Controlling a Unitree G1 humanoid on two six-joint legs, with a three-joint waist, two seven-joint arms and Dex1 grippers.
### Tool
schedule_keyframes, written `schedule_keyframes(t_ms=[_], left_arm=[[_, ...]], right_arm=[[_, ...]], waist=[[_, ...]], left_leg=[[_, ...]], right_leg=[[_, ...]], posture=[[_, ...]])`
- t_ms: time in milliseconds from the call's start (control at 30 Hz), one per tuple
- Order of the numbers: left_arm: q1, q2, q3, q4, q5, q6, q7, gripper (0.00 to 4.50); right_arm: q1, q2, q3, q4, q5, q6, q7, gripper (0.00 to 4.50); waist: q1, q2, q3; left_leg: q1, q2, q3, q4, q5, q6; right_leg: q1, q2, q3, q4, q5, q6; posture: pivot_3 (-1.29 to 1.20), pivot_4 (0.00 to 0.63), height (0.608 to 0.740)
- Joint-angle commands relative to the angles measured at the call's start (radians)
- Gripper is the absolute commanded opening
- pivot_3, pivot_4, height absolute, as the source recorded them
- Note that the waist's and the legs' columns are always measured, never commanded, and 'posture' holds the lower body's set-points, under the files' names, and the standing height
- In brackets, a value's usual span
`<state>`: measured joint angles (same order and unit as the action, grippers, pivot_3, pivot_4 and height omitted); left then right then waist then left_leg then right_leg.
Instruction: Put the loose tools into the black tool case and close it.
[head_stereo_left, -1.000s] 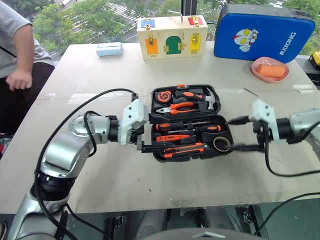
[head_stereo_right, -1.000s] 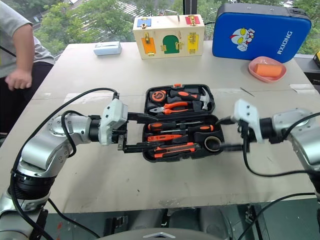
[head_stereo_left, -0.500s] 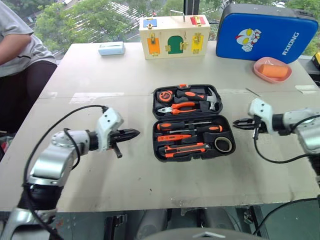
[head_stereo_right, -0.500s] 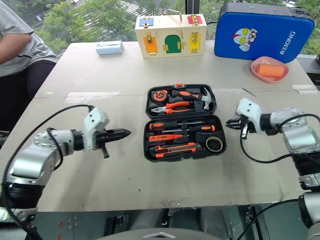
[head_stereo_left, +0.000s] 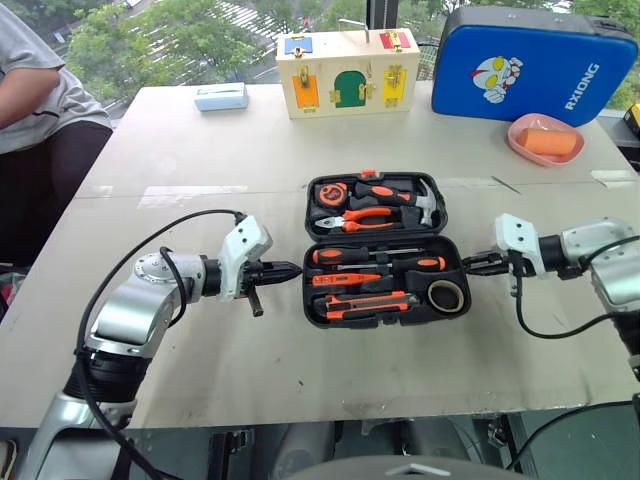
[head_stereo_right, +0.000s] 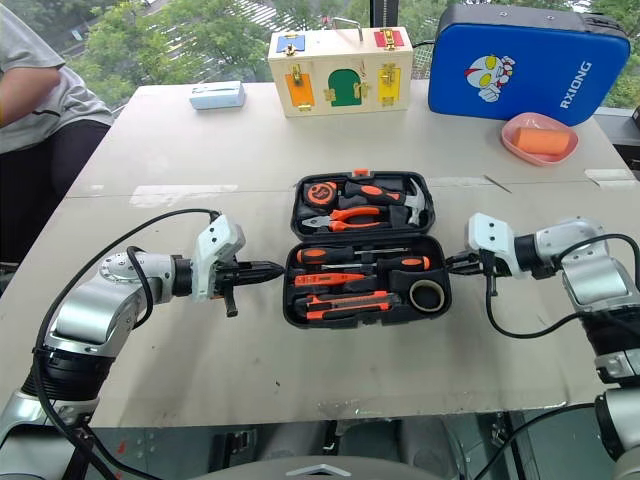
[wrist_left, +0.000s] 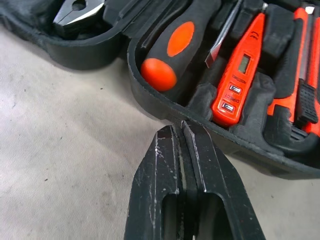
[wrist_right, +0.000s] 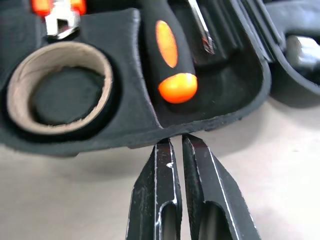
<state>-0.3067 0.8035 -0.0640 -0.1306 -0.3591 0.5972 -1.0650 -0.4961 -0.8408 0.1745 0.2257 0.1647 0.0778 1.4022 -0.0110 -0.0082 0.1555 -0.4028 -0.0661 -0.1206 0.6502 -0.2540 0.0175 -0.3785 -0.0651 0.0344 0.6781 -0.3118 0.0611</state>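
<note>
The black tool case (head_stereo_left: 385, 318) lies open in the middle of the table. In its near half lie two black-and-orange screwdrivers (head_stereo_left: 375, 260), the orange tester (head_stereo_left: 345, 279), the utility knife (head_stereo_left: 370, 298) and the tape roll (head_stereo_left: 446, 292). My left gripper (head_stereo_left: 292, 269) is shut and empty, its tip just short of the case's left wall (wrist_left: 150, 95). My right gripper (head_stereo_left: 468, 264) is also shut and empty, its tip close to the right wall (wrist_right: 125, 130) beside the tape roll (wrist_right: 57, 90).
The lid half holds a hammer (head_stereo_left: 420, 198), pliers (head_stereo_left: 360, 213) and a tape measure (head_stereo_left: 327, 193). At the back stand a blue padded case (head_stereo_left: 530, 60), a wooden lock box (head_stereo_left: 347, 72), a pink dish (head_stereo_left: 543, 138) and a small pale box (head_stereo_left: 220, 96). A person (head_stereo_left: 40, 90) sits far left.
A second ago both grippers stood open against the case's ends. They shut and drew away from it, and have since come back in, lower, to the case's two side walls.
</note>
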Motion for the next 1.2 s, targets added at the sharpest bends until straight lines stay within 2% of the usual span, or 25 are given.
schedule_keyframes(t_ms=[33,267,400,567,767,867,933,1000,1100,1133,1200], left_arm=[[0.016,-0.005,-0.068,-0.082,0.006,-0.061,-0.058,0.03],[0.076,0.014,-0.078,-0.203,-0.049,0.006,-0.101,0.03],[0.114,0.027,-0.084,-0.241,-0.026,-0.004,-0.1,0.03],[0.148,0.034,-0.062,-0.24,-0.012,-0.014,-0.084,0.03],[0.216,0.104,0.028,-0.147,0.031,-0.036,-0.058,0.03],[0.243,0.138,0.087,-0.058,0.029,-0.029,-0.043,0.99],[0.224,0.125,0.169,-0.046,-0.078,0.101,-0.03,1.83],[0.168,0.092,0.25,-0.049,-0.2,0.268,0.014,2.76],[0.061,0.029,0.31,-0.02,-0.289,0.439,0.112,4.22],[0.005,-0.004,0.328,0.009,-0.318,0.509,0.155,4.5],[-0.1,-0.062,0.361,0.064,-0.367,0.643,0.225,4.5]], right_arm=[[0.041,0.011,-0.01,-0.145,0.086,0.007,0.064,0.0],[0.157,-0.027,-0.035,-0.288,0.12,0.057,0.088,0.0],[0.211,-0.05,-0.053,-0.324,0.113,0.059,0.084,0.0],[0.248,-0.067,-0.073,-0.287,0.044,-0.007,0.039,0.0],[0.271,-0.129,-0.123,-0.187,-0.02,-0.089,-0.016,0.0],[0.281,-0.168,-0.17,-0.177,0.038,0.024,-0.019,0.0],[0.271,-0.177,-0.216,-0.205,0.124,0.183,-0.025,0.52],[0.255,-0.175,-0.255,-0.232,0.195,0.327,-0.049,1.29],[0.213,-0.147,-0.277,-0.257,0.268,0.514,-0.114,2.76],[0.182,-0.122,-0.271,-0.261,0.288,0.6,-0.162,3.19],[0.123,-0.074,-0.251,-0.267,0.318,0.754,-0.242,4.15]], waist=[[0.0,0.0,0.0],[-0.001,0.0,0.0],[0.003,0.0,0.0],[0.005,0.0,0.0],[0.004,0.0,0.0],[0.001,0.001,0.0],[-0.003,0.001,-0.001],[-0.003,0.001,0.0],[0.001,0.001,0.0],[0.002,0.0,0.0],[0.001,-0.001,-0.001]], left_leg=[[0.0,0.0,0.0,0.0,0.0,0.0],[-0.001,0.0,-0.001,0.0,0.0,0.0],[-0.001,0.0,-0.001,0.0,0.0,0.0],[0.0,0.0,0.0,0.001,0.0,0.0],[0.0,0.0,0.0,0.001,0.0,0.0],[0.002,0.0,0.0,0.001,0.0,0.0],[0.003,0.0,0.001,0.0,-0.001,0.001],[0.003,0.001,0.0,0.0,-0.001,0.003],[0.002,0.001,-0.001,0.001,-0.002,0.004],[0.003,0.001,-0.001,0.002,-0.002,0.003],[0.002,0.0,-0.002,0.003,-0.001,0.001]], right_leg=[[0.0,0.0,0.0,0.0,0.0,0.0],[0.0,0.0,0.001,0.0,0.0,0.0],[0.0,0.0,0.002,-0.001,0.0,0.0],[0.001,0.0,0.003,0.0,0.0,0.0],[0.001,0.0,0.003,0.0,0.0,0.0],[0.002,0.0,0.004,0.001,0.0,0.0],[0.002,0.0,0.004,0.002,0.0,0.0],[0.002,0.001,0.005,0.002,0.0,0.0],[0.002,0.001,0.003,0.003,0.0,0.0],[0.002,0.001,0.003,0.002,0.0,0.0],[0.002,0.001,0.003,0.003,0.0,0.0]], posture=[[0.0,0.15,0.735],[0.0,0.15,0.735],[0.0,0.15,0.735],[0.0,0.15,0.735],[0.0,0.15,0.735],[0.0,0.15,0.735],[0.0,0.15,0.735],[0.0,0.15,0.735],[0.0,0.15,0.735],[0.0,0.15,0.735],[0.0,0.15,0.735]])
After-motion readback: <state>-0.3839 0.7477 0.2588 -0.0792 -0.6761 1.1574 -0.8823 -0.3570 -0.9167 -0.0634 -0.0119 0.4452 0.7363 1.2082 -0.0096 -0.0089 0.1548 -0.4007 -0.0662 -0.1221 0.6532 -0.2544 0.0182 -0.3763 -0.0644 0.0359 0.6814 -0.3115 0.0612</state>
